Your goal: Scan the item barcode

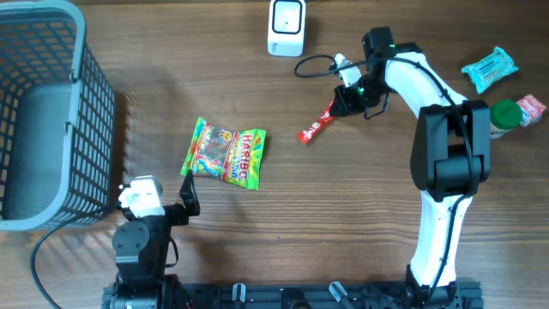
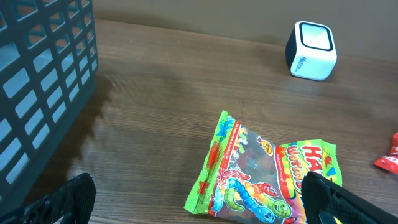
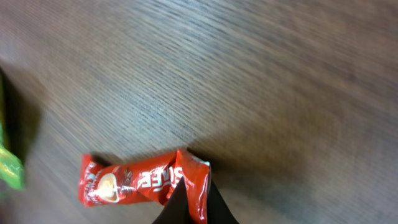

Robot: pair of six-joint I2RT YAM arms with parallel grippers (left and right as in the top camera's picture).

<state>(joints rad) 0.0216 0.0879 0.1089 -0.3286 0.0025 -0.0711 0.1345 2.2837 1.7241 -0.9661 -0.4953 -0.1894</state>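
Wood of the table (image 1: 343, 232) lies nearest us, and low over its near left part our left gripper (image 2: 199, 198) hangs with its jaws spread as wide as they go, holding nothing. Just beyond it we see a green Haribo bag (image 1: 227, 155) lying flat, its printed face up, between those two spread jaws in the left wrist view. To our left stands a grey mesh basket (image 1: 96, 90), well apart from the bag.

Farther out and to the right lies the red sachet (image 1: 315, 125), slanted on the table. Our right gripper (image 1: 338, 103) has its jaws pressed together on the far upper end of that sachet, pinching the crimped edge; the right wrist view shows the foil creased at the grip. We cannot tell whether the free end touches the wood.

At the right edge we find a teal packet (image 1: 490, 69), a green-capped bottle (image 1: 505, 114) and a small red-and-white packet (image 1: 532, 107), near one another.

Farthest from us, at the table's back edge, the white scanner (image 1: 286, 26) stands upright, apart from the pinched sachet.
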